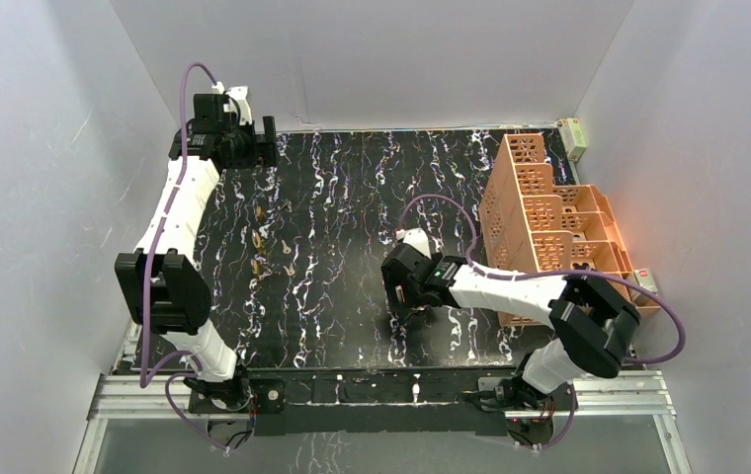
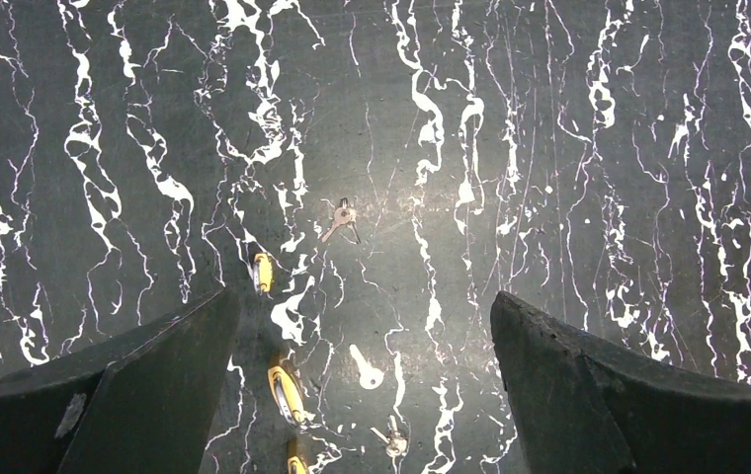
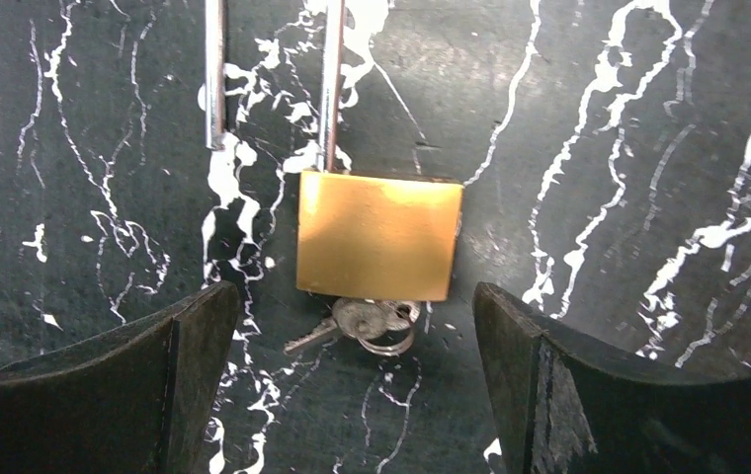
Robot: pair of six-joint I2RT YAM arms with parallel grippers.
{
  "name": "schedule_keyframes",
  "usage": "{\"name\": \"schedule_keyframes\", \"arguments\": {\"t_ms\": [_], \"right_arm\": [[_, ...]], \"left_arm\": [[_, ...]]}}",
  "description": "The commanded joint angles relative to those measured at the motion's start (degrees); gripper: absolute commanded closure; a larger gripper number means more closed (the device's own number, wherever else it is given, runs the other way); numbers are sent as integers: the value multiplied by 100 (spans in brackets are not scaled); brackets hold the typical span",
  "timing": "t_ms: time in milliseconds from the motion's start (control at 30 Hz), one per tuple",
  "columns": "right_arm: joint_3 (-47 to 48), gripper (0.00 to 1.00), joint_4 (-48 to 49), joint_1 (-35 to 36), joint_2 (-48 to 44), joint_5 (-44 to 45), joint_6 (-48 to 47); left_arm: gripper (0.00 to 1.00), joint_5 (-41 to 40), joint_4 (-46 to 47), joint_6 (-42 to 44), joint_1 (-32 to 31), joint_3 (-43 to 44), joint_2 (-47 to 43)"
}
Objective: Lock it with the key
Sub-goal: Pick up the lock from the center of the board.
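Observation:
A brass padlock lies flat on the black marbled table. Its long steel shackle stands open, with the free leg out of the body. A bunch of keys on a ring sits at the bottom of the lock body. My right gripper is open and hovers low over the keys, one finger on each side, holding nothing. In the top view the right gripper covers the padlock. My left gripper is open and empty, raised high at the far left.
Under the left gripper lie loose keys, two key bunches and small yellow padlocks. A stack of orange perforated crates stands at the right, close to the right arm. Grey walls enclose the table.

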Motion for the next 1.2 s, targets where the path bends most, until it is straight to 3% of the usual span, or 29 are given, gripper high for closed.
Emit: {"name": "schedule_keyframes", "arguments": {"t_ms": [0,533,567,633,700,867,1033,1167], "right_arm": [[-60,6,714,-92,178,-362,-179],[-626,26,999,-137,418,-454,327],[-652,30,1005,-138,439,-454,374],[-724,51,1067,-142,454,-476,446],[-836,65,1184,-139,473,-536,473],[-980,99,1683,-141,224,-1112,-97],[-958,100,2621,-178,-824,-2884,-1518],[-397,100,2518,-429,-1377,-4432,-2060]], "left_arm": [[2,285,-81,44,13,26,-277],[2,450,-53,64,11,-55,-378],[2,460,-48,52,13,-59,-389],[2,475,-36,36,12,-58,-431],[2,623,36,22,13,-69,-478],[2,2501,701,83,-27,-484,-734],[2,5290,1797,-64,-95,-1325,-1105],[2,6735,1591,-82,-465,-1353,-821]]}}
